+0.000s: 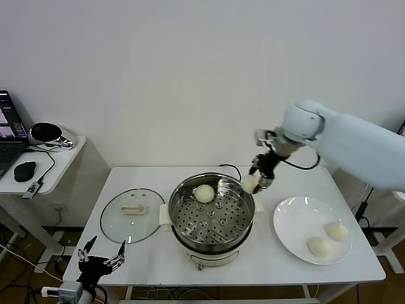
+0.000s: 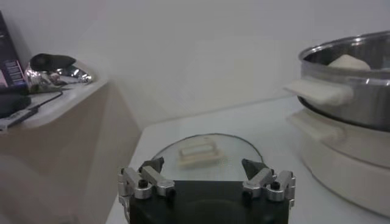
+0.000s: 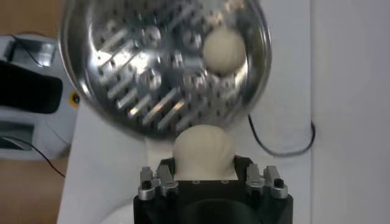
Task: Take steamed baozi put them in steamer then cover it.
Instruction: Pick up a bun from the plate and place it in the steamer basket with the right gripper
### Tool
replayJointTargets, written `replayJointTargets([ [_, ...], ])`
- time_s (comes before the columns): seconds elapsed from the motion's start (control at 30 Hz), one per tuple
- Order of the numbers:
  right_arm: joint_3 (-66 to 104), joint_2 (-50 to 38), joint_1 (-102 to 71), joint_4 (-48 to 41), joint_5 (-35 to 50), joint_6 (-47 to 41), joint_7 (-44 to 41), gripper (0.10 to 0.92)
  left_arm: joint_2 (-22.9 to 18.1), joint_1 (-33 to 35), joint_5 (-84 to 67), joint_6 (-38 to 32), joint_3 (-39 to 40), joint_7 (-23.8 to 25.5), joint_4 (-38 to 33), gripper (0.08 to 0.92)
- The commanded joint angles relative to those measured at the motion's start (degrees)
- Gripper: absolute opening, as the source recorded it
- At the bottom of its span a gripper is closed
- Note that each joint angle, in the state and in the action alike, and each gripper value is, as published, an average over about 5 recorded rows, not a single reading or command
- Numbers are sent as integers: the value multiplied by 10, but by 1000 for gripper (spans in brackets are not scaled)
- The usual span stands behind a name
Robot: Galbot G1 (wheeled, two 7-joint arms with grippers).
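Head view: on a white counter [image 1: 158,253], the right tool [image 1: 258,179] pinches 1 steamed baozi [image 1: 250,183] just above the steamer's [image 1: 212,218] right rim. 1 bun [image 1: 204,193] lies on the steamer's tray; 2 buns [image 1: 328,239] sit on the white plate [image 1: 297,218]. The glass lid [image 1: 132,214] lies left of the steamer.

Left wrist view: the left tool [image 2: 207,179] hangs spread, low near the lid [image 2: 201,152].

Right wrist view: the right tool [image 3: 207,176] grips a bun [image 3: 204,149] above the steamer's [image 3: 116,103] edge.
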Motion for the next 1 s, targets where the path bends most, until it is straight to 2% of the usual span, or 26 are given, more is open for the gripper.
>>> replayJointTargets([
  [0.03, -48, 107, 39, -25, 69, -33, 10, 594, 0, -1, -4, 1, -1, 1, -8, 823],
  [0.53, -65, 228, -40, -94, 24, -49, 34, 594, -3, -10, -18, 16, -3, -1, -4, 823],
  [1.0, -64, 280, -81, -141, 1, -51, 53, 602, -11, -12, -27, 17, -2, 0, -14, 823],
])
